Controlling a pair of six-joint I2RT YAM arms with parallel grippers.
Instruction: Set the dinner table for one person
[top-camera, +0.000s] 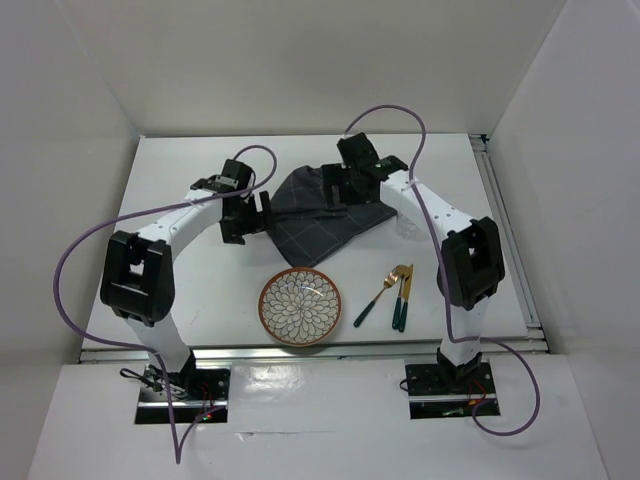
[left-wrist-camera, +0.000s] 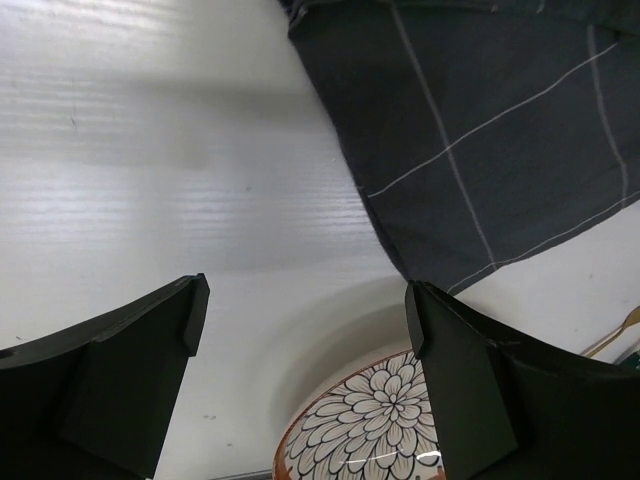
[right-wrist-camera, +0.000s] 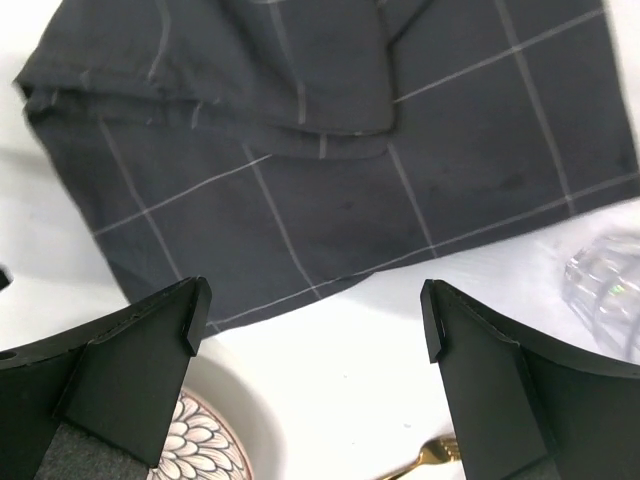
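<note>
The dinner table (top-camera: 180, 180) is a white tabletop. A dark grey grid-lined cloth mat (top-camera: 325, 220) lies rumpled at its middle, with one part folded over in the right wrist view (right-wrist-camera: 330, 150). A floral plate with a brown rim (top-camera: 300, 306) sits near the front edge. A gold fork and a second gold utensil, both with dark handles (top-camera: 395, 295), lie to its right. My left gripper (top-camera: 245, 218) is open and empty above the mat's left edge (left-wrist-camera: 480, 130). My right gripper (top-camera: 340, 190) is open and empty over the mat.
A clear glass (right-wrist-camera: 605, 285) stands on the table right of the mat. The plate shows at the bottom of the left wrist view (left-wrist-camera: 370, 420) and the right wrist view (right-wrist-camera: 200, 450), and the fork tip (right-wrist-camera: 430, 458) shows there too. White walls enclose the table.
</note>
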